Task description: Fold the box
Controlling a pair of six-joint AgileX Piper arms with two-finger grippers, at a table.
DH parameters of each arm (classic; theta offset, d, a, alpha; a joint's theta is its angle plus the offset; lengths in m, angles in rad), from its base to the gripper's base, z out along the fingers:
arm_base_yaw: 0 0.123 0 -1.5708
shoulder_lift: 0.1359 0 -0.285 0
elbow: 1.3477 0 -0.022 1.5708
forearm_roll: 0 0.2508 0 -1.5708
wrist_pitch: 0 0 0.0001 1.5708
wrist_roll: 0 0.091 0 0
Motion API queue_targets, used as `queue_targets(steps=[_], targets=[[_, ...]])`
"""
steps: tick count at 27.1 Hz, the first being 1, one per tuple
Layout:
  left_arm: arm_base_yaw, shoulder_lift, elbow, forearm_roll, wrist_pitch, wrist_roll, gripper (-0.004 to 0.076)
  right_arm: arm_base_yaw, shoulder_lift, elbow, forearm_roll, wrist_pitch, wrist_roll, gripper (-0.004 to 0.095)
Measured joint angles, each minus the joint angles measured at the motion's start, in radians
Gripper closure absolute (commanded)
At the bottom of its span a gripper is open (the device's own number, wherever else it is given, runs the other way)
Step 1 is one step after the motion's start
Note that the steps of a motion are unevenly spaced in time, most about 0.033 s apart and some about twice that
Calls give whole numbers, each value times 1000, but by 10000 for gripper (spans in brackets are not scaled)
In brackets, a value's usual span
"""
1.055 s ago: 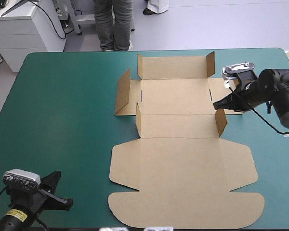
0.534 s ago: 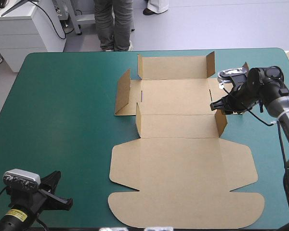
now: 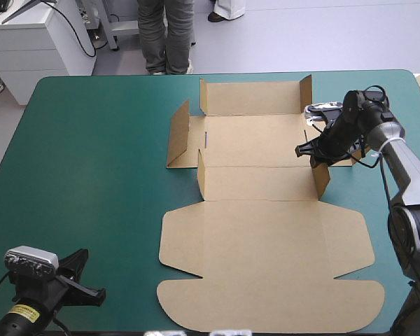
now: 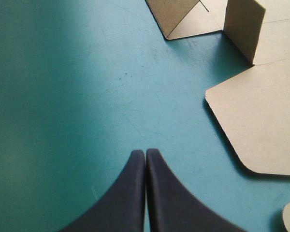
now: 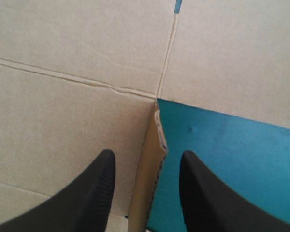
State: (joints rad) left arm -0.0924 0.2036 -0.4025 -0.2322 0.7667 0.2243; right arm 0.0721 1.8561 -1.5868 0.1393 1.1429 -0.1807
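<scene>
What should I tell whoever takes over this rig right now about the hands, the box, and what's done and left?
The left hand is shut and empty over the bare teal-green cover near the near left corner, apart from the box.
The right hand is open, straddling an upright corner flap on the box's right side, not gripping it.
Done: a few flaps stand up.
Left: the lid lies flat; the walls need raising and tucking.
</scene>
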Motion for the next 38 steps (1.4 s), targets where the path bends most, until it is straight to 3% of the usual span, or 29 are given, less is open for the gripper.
queue_targets(steps=[4, 6, 7, 8, 22, 38], targets=[[0, 0, 0, 0, 0, -1, 731, 0, 50, 0, -2, 23, 0, 555], [0, 0, 0, 0, 0, -1, 731, 0, 57, -3, -3, 23, 0, 730], [0, 0, 0, 0, 0, -1, 731, 0, 57, -3, -6, 23, 0, 881], [0, 0, 0, 0, 0, -1, 731, 0, 57, -5, -11, 23, 0, 931], [0, 0, 0, -1, 0, -1, 731, 0, 57, -14, -38, 26, -41, 925], [0, 0, 0, -1, 0, -1, 731, 0, 75, -210, 39, 82, -379, 927]])
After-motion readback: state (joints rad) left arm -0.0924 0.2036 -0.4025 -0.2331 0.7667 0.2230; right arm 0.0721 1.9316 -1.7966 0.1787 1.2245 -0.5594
